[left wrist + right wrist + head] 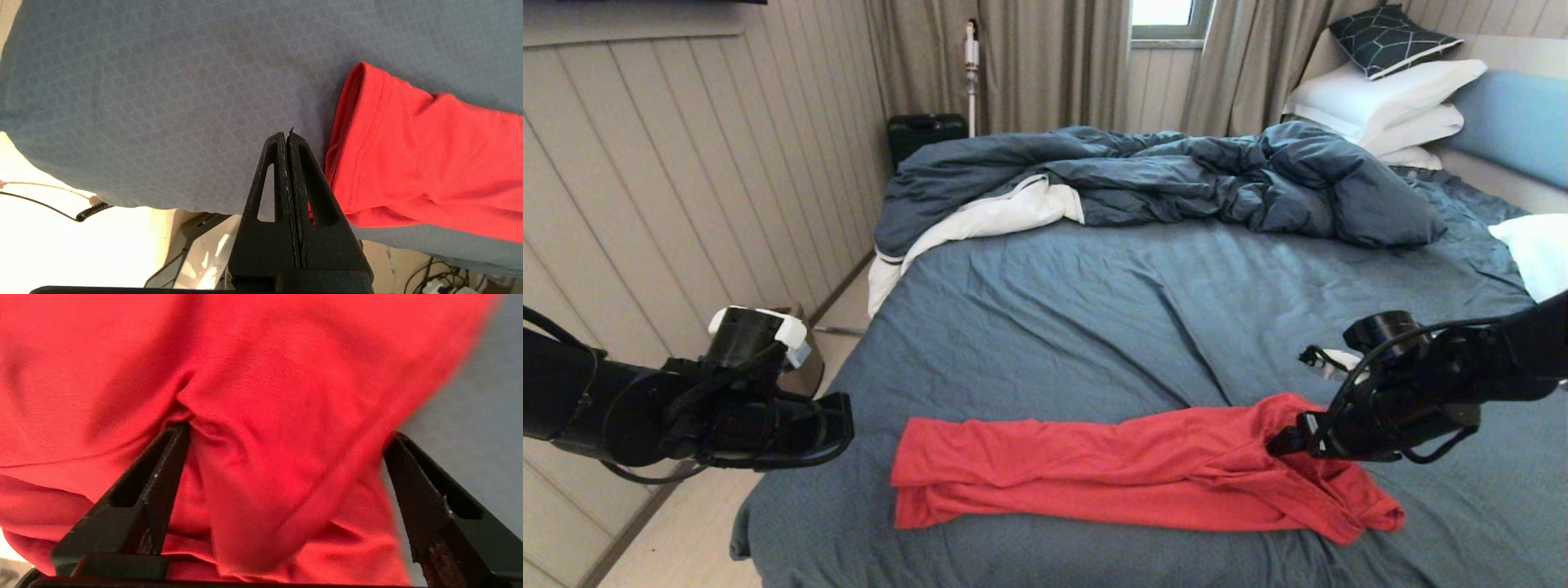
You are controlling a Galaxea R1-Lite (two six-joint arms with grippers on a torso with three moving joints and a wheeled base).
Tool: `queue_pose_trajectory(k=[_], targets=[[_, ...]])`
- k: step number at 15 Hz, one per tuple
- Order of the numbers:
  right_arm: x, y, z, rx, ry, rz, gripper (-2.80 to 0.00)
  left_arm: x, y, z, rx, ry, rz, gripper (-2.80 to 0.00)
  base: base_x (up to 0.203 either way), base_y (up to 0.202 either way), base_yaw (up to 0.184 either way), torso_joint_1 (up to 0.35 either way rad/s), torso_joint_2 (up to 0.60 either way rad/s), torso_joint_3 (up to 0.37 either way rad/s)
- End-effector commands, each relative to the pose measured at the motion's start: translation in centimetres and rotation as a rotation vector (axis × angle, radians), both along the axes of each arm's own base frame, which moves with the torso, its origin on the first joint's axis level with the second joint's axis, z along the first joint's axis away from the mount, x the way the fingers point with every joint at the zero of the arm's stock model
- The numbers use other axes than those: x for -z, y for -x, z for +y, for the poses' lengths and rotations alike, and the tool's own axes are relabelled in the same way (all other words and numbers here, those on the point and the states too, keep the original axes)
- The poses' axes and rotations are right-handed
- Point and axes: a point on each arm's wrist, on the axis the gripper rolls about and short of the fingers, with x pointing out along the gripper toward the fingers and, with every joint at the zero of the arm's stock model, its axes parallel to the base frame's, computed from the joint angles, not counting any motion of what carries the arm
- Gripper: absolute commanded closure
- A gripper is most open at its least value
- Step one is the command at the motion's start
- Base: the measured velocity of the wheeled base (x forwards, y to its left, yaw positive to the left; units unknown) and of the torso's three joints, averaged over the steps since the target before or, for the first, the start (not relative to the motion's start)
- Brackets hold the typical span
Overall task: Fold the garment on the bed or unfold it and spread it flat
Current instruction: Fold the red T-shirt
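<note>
Red thin-fabric T-shirt (1127,469), folded into a long band, lies along the near edge of the blue-grey sheeted bed (1094,310). Right gripper (286,469) spreads wide, straddling a fabric ridge. Left gripper (289,136), pinched together and empty, hangs beside the shirt's left end.

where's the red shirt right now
In the head view the red shirt lies in a long strip across the bed's near edge, its right end under the right gripper.
</note>
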Motion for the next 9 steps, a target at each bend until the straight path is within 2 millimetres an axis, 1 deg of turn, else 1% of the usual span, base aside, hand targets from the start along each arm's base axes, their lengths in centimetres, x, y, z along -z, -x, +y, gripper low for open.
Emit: queue_pose_trajectory(k=[1,2,4,7,8,9], targets=[[1.0,-0.3,0.6,-0.018,-0.005,0.032,-2.80,0.1,0.0,0.0,-0.002,0.002,0.003,0.00,0.000,0.000,0.000,0.000,0.00,0.000],[1.3,-0.5,0.7,-0.020,-0.004,0.036,0.00,0.1,0.0,0.0,-0.002,0.002,0.003,0.00,0.000,0.000,0.000,0.000,0.00,0.000],[1.4,-0.4,0.6,-0.016,-0.007,0.040,0.00,0.3,-0.1,0.0,-0.002,0.000,0.012,0.00,0.000,0.000,0.000,0.000,0.00,0.000],[0.5,-0.2,0.2,-0.004,-0.003,0.014,0.00,0.6,-0.2,-0.1,0.001,-0.001,0.021,0.00,0.000,0.000,0.000,0.000,0.00,0.000],[0.0,0.0,-0.1,0.007,0.001,-0.001,0.00,0.6,-0.2,-0.2,0.003,-0.002,0.021,0.00,0.000,0.000,0.000,0.000,0.00,0.000],[-0.4,0.2,-1.0,0.027,0.006,-0.013,0.00,0.6,-0.2,-0.2,0.005,-0.002,0.021,0.00,0.000,0.000,0.000,0.000,0.00,0.000]])
